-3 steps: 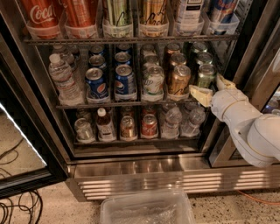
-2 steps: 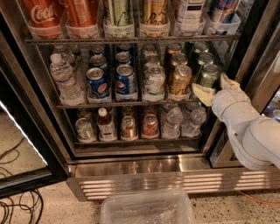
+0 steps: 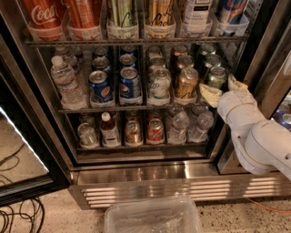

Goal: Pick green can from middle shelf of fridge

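— Where's the green can (image 3: 217, 77)?
— Right of centre in the frame, upright at the front of the rightmost row on the middle shelf (image 3: 82, 109). Two more green ones stand behind it.
— And the claw?
— The gripper (image 3: 223, 89) is right at that can, its two pale fingers (image 3: 209, 94) spread apart: one low and left of the can's base, the other off to its right. I can't tell whether either touches it. The white arm (image 3: 259, 141) runs off to the lower right.
— What's beside the can?
— A gold can (image 3: 186, 82) just to its left, then a white-and-green can (image 3: 160, 84), two blue cans (image 3: 101, 85), and a water bottle (image 3: 67, 83) at the shelf's far left.
— Further out?
— Tall red cans (image 3: 43, 13) at the upper left, small bottles (image 3: 179, 125) on the rack below, then the steel louvred panel of the fridge (image 3: 159, 184), and a clear plastic bin (image 3: 152, 217) on the floor at the bottom edge.
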Robot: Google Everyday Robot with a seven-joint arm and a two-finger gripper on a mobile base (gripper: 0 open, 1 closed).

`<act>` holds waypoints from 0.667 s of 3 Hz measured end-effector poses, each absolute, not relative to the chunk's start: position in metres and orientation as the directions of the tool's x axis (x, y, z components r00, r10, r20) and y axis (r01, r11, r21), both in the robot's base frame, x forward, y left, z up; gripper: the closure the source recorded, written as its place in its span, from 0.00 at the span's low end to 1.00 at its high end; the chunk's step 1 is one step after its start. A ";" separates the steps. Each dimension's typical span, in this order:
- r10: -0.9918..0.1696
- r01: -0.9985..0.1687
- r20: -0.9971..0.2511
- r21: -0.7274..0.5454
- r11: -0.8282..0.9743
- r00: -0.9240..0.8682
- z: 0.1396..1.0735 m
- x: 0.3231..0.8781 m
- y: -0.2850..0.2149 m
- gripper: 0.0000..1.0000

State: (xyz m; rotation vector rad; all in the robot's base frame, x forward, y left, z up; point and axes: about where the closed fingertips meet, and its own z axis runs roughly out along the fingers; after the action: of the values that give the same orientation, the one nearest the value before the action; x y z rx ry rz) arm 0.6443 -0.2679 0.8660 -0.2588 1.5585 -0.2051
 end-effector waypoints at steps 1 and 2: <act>-0.288 -0.030 -0.958 -0.288 0.957 0.004 0.866 0.645 -0.265 0.26; -0.273 -0.021 -0.962 -0.273 0.962 -0.001 0.862 0.649 -0.265 0.26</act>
State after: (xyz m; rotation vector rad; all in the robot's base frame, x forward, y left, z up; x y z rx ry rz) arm 0.6486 -0.2645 0.8624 -0.2335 1.5633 -0.2013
